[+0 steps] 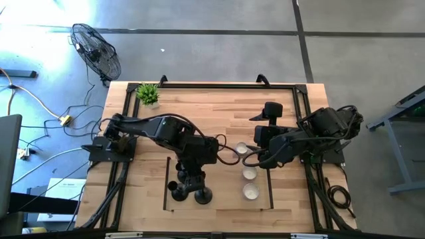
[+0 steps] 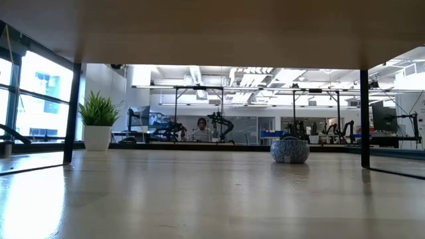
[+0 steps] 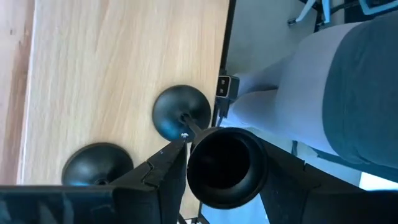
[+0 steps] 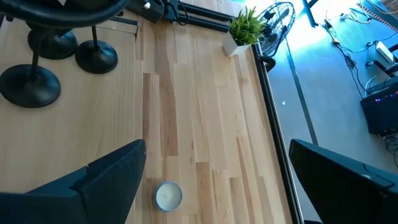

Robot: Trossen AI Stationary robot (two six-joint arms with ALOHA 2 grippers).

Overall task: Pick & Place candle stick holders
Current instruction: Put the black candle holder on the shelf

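Wooden table [image 1: 212,109] on grey floor; left claw [image 3: 217,171] part open at a candlestick holder [image 3: 225,167]; right claw [image 4: 217,180] apart.

Two dark jointed arms [image 1: 166,133], black cables [image 1: 339,196]

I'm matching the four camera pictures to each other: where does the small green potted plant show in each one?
High view: the potted plant stands at the table's far left corner, behind the left arm.
Low view: the potted plant stands at the left, in a white pot.
Left wrist view: not in it.
Right wrist view: the potted plant shows at the top, by the table's edge.
Shared landmark: the black table frame rail beside it.
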